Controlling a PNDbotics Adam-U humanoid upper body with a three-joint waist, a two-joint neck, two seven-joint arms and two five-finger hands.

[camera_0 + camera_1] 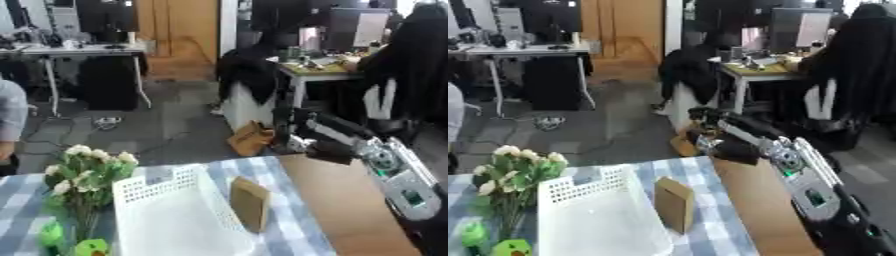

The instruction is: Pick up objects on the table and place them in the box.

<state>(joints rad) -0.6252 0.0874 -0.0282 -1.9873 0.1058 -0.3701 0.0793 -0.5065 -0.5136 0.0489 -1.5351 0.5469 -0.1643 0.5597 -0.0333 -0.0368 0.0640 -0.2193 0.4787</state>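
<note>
A white perforated basket [157, 189] stands on the checked tablecloth [293, 225], and what shows of its inside holds nothing. A small brown cardboard box [250, 202] stands upright on the cloth, right against the basket's right wall. My right arm comes in from the lower right, and its hand [293, 132] hangs in the air beyond the table's far edge, above and right of the cardboard box and apart from it. The blur hides the hand's pose, and I see nothing held in it. My left hand is out of sight.
A bunch of white flowers [83, 172] stands left of the basket, with small green things [87, 246] at its foot. Bare wooden tabletop [350, 210] lies right of the cloth. A brown bag [249, 142] sits on the floor behind the table.
</note>
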